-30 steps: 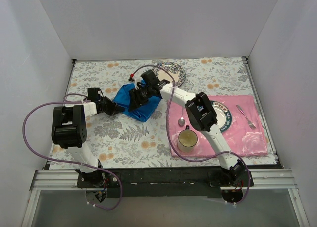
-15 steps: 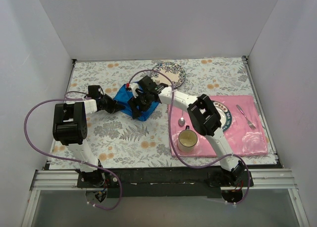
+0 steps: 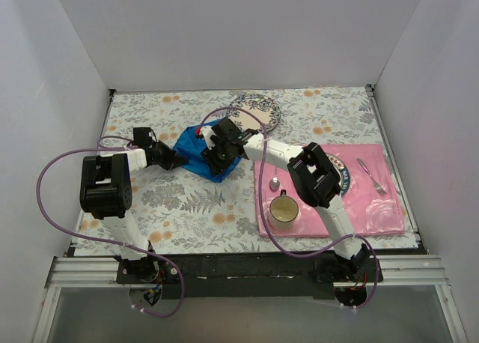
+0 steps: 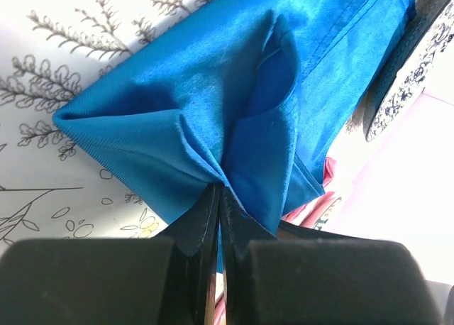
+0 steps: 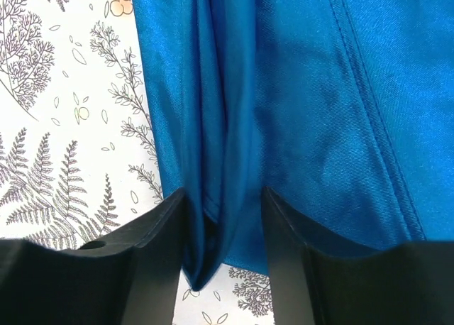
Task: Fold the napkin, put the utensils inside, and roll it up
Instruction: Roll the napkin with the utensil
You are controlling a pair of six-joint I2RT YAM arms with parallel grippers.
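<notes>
The bright blue napkin lies bunched and creased on the floral bench, left of centre. To its right lie a small silver spoon and, further off, a fork.

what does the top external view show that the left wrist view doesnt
Only top external: the mug, fork and spoon on the pink placemat. Only left wrist: a close look at the left gripper, shut on a pinched fold of cloth. Both: the blue napkin and the patterned plate beyond it.
</notes>
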